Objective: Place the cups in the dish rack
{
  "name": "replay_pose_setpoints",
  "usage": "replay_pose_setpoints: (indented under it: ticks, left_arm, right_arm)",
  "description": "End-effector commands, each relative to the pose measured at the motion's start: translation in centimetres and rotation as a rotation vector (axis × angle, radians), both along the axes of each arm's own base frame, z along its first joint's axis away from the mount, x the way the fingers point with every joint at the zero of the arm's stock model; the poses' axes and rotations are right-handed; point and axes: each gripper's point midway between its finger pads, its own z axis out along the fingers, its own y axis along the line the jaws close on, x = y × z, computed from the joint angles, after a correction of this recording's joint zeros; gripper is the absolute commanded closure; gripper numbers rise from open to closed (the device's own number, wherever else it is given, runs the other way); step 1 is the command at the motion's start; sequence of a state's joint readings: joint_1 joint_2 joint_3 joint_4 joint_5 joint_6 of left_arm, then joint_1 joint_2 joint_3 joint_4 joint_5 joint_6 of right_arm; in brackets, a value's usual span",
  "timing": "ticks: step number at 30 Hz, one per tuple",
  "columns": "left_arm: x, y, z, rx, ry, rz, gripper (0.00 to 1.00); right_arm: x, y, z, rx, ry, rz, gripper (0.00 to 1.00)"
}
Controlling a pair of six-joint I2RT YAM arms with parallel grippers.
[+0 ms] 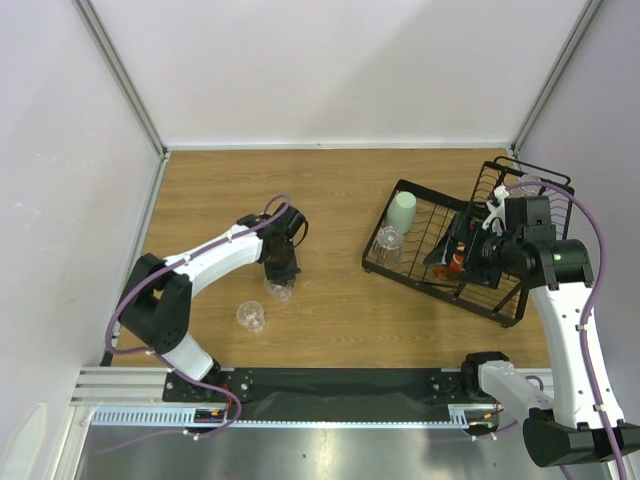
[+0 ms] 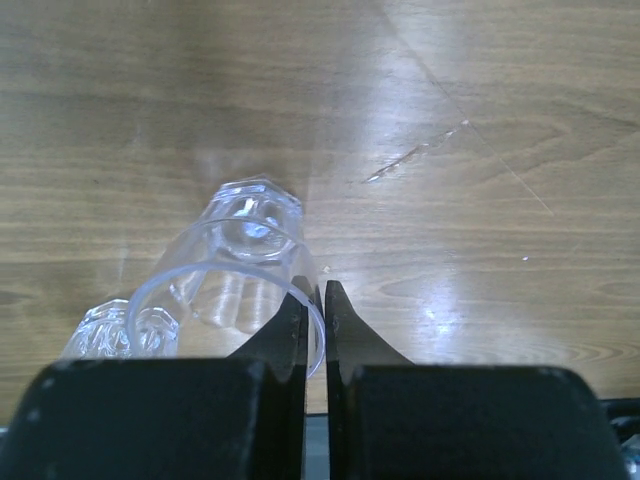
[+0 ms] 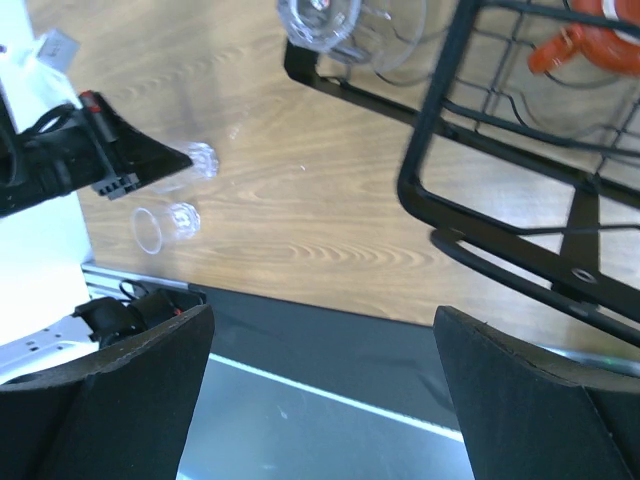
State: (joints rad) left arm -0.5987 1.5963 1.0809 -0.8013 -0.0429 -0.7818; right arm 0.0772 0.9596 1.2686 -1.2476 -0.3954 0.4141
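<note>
My left gripper (image 1: pixel 282 272) (image 2: pixel 322 290) is shut on the rim wall of a clear tumbler (image 1: pixel 278 290) (image 2: pixel 235 270), which is tilted just over the wooden table. A second clear tumbler (image 1: pixel 250 316) (image 2: pixel 100 330) stands beside it. The black wire dish rack (image 1: pixel 415 272) (image 3: pixel 500 200) holds a mint-green cup (image 1: pixel 402 211), a clear tumbler (image 1: pixel 388 240) (image 3: pixel 320 20) and the orange-red mug (image 1: pixel 457 262) (image 3: pixel 590 45). My right gripper (image 1: pixel 465 255) (image 3: pixel 320 350) is wide open and empty above the rack's near side.
The black mat and metal rail (image 1: pixel 340 395) run along the table's near edge. The taller basket section (image 1: pixel 530 190) of the rack rises at the far right. White walls close the table at the back and sides.
</note>
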Motion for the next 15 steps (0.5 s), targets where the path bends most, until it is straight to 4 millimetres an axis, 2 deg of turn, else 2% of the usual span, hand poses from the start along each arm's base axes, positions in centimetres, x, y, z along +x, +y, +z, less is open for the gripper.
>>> replay_pose_setpoints:
  ticks: [1,6,11,12,14,15]
  left_arm:
    - [1.0,-0.9,1.6,-0.010,0.017,-0.065,1.00]
    - [1.8,-0.8,5.3,-0.020,-0.029,-0.111,1.00]
    - [1.0,-2.0,7.0,-0.157,-0.019,-0.112,1.00]
    - [0.6,-2.2,7.2,-0.183,-0.009,-0.120,1.00]
    - [0.9,-2.7,9.3,-0.251,-0.101,-0.121,1.00]
    - [0.3,-3.2,9.6,-0.310,-0.110,-0.129,1.00]
  right_arm:
    - [0.9,0.8,1.6,0.054,-0.092,0.012,0.00]
    - [-0.1,1.3,1.9,0.095,-0.142,0.013,0.00]
    - [-0.8,1.5,1.5,0.096,-0.108,0.046,0.00]
    - [-0.7,1.5,2.5,0.094,-0.120,0.061,0.00]
    - [-0.9,1.2,3.1,0.062,-0.138,0.083,0.00]
    - [-0.9,1.1,3.6,0.052,-0.160,0.095,0.00]
